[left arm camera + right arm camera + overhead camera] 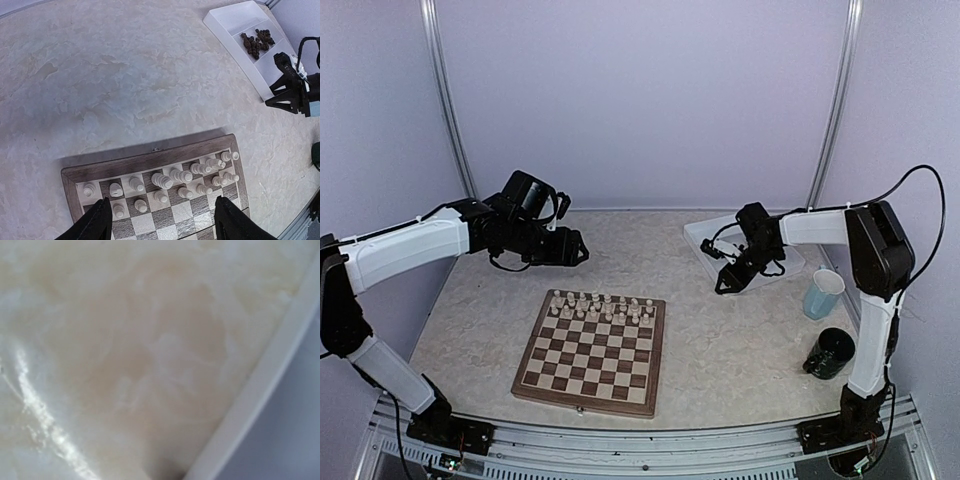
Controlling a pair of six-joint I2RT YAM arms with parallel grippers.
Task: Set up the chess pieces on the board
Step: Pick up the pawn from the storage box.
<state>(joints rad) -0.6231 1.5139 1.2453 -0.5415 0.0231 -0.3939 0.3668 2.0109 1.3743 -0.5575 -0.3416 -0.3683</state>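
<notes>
Beyond board (590, 355) far-right corner: dark chess pieces (255, 42) in white tray (235, 20); cream pieces (600, 305) on board's far rows | likely light, slick, tippy: pinch mid-stem | left gripper (162, 222) wide, empty | right gripper (725, 283) at tray's edge, jaws unclear

Over the far edge of the board (150, 160), the left gripper (165, 225) hangs with its two black fingers (95, 222) set wide apart. Cream chess pieces (170, 177) stand in two rows along the board's far side. At upper right, dark chess pieces (255, 42) lie heaped in one compartment of a white tray (235, 17). The right gripper (274, 95) sits just beside that tray, above the marbled table (100, 75); how its jaws stand cannot be made out.
</notes>
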